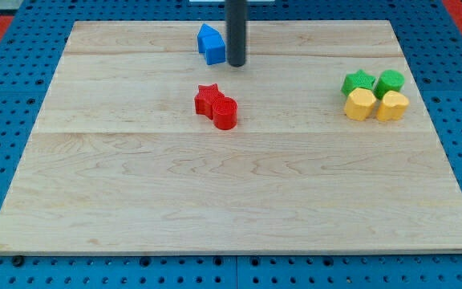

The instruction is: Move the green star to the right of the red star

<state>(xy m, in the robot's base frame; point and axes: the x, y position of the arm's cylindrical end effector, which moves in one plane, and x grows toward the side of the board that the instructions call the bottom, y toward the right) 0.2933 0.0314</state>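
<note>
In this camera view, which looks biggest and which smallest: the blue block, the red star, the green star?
1. Blue block, which looks largest.
2. Red star and green star look about alike; I would not rank them.

My tip stands just right of the blue block.

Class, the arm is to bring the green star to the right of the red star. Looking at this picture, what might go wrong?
1. The green star touches a green block and a yellow block; pushing it may drag those along.
2. My tip sits beside the blue block, which it may nudge on leaving.
3. The red cylinder adjoins the red star, crowding the target spot.
</note>
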